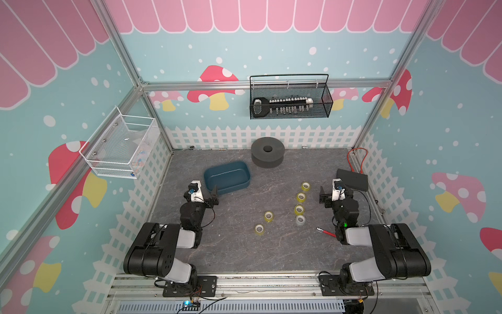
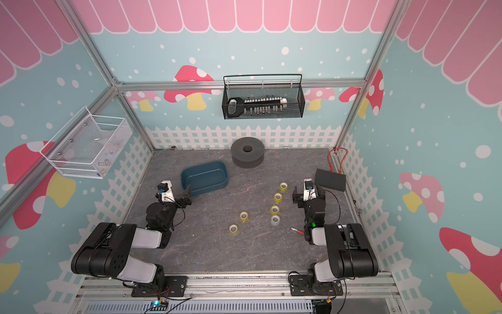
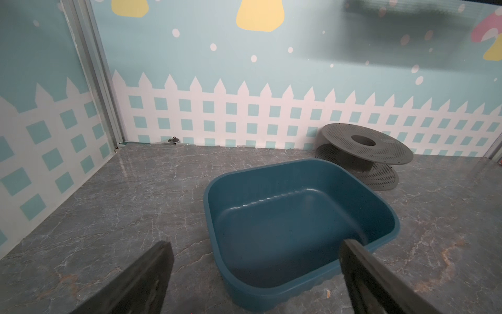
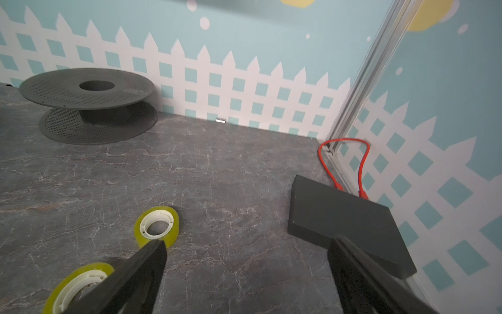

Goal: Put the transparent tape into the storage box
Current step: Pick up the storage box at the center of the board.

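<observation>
Several rolls of transparent tape lie flat on the grey table, right of centre: yellow-tinted ones (image 1: 301,197) (image 2: 243,216) and one colourless roll (image 1: 300,220). Two yellow rolls (image 4: 157,224) (image 4: 78,282) show in the right wrist view, beside one finger. The storage box (image 1: 236,189) (image 2: 214,187), a dark teal tub, stands empty at the left rear. My left gripper (image 1: 215,196) (image 3: 256,244) hangs open at the box's near rim (image 3: 271,168). My right gripper (image 1: 336,191) (image 4: 248,242) is open over bare table, just right of the rolls, holding nothing.
A grey perforated spool (image 1: 267,152) stands at the back wall. A flat black box (image 1: 353,179) with a red cable (image 1: 357,160) lies by the right gripper. A red pen (image 1: 326,232) lies near the right arm. Black (image 1: 290,100) and white (image 1: 119,146) wire baskets hang on the walls.
</observation>
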